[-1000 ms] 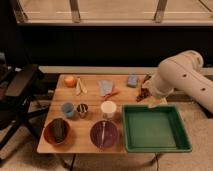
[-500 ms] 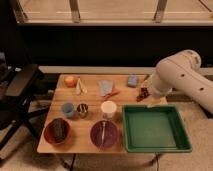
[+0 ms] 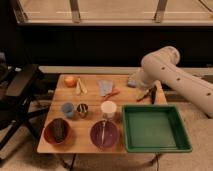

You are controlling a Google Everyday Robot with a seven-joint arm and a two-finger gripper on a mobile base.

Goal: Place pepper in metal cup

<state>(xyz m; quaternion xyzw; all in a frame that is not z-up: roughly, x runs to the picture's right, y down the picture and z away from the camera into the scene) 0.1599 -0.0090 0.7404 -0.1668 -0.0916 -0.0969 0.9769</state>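
The gripper (image 3: 148, 95) hangs with fingers spread above the right rear of the wooden table (image 3: 92, 98), well apart from the pepper (image 3: 112, 93), which lies beside a blue cloth (image 3: 105, 86), behind the metal cup (image 3: 82, 109) standing between a light-blue cup (image 3: 67, 109) and a white cup (image 3: 108, 108).

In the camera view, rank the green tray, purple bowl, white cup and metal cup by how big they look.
1. green tray
2. purple bowl
3. white cup
4. metal cup
The gripper is over the table's back right corner.
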